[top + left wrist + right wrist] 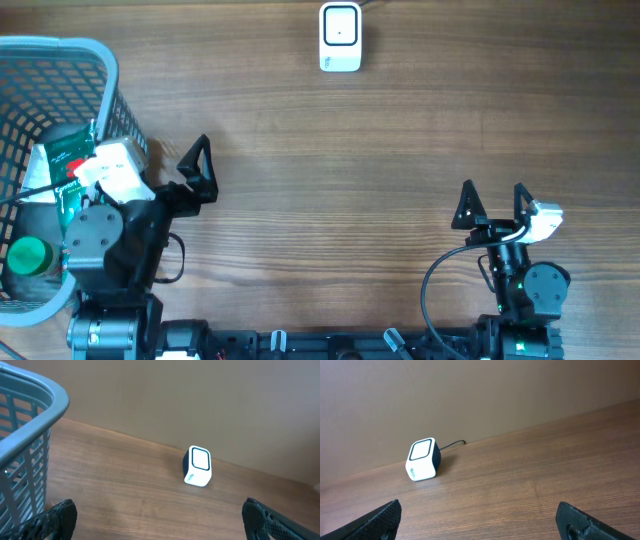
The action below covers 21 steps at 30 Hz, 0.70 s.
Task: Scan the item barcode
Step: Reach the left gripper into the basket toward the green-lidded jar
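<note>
With nothing picked yet, the left hand (194, 162) and the right hand (493, 190) hang released and empty near the surface's near edge, the items (108, 166) lying in the basket (60, 45) at its left edge, well apart from the scanner (340, 37) at mid far edge.

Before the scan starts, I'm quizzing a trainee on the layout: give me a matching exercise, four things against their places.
1 barcode scanner
2 basket
3 green cap
4 right end effector

A inside the basket
B open, above the table, right side
C far edge, centre
D left side

Pairs: 1-C, 2-D, 3-A, 4-B
</note>
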{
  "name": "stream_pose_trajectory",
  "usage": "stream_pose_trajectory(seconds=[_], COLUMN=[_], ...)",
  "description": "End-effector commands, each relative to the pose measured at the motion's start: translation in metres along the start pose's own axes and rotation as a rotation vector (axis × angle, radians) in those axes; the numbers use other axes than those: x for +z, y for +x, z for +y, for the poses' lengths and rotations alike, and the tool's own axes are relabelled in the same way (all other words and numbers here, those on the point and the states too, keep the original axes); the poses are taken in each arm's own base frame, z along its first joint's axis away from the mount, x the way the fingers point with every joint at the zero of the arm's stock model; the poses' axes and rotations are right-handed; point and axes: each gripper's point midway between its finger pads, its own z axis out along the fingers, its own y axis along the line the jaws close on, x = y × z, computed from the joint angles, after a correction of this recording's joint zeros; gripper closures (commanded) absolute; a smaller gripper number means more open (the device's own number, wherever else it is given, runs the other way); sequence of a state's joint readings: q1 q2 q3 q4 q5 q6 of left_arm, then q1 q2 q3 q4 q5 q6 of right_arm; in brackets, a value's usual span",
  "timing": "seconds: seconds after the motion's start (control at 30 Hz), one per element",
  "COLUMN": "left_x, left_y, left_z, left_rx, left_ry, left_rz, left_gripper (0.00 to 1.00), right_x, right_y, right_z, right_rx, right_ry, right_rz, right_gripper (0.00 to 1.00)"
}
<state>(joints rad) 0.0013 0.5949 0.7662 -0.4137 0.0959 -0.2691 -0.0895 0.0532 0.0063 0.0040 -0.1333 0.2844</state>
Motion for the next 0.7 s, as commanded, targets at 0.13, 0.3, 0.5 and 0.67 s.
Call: stream_pose_trajectory(seconds=[0.13,0.3,0.5,0.67], left_x=[-0.002,-0.002,-0.002,-0.008], left_y=[0.001,0.008,0.008,-0.009], left_z=[0.002,0.008,0.008,0.001], left_rx=[-0.001,-0.004,-0.004,0.0], left_ry=[-0.018,-0.043,-0.044,-0.03], left_rz=[0.024,0.052,0.049,0.011], left_gripper=[0.0,0.0,0.0,0.0], right_x=[0.0,0.0,0.0,0.0], right_y=[-0.001,-0.001,-0.001,-0.001], right_z=[0.0,0.0,0.0,0.0], right_rx=[0.007,0.006,0.006,0.006], right_ry=[0.002,0.002,0.002,0.002], right_rz=[-0.003,-0.003,-0.003,-0.003], right_gripper=[0.0,0.0,0.0,0.0])
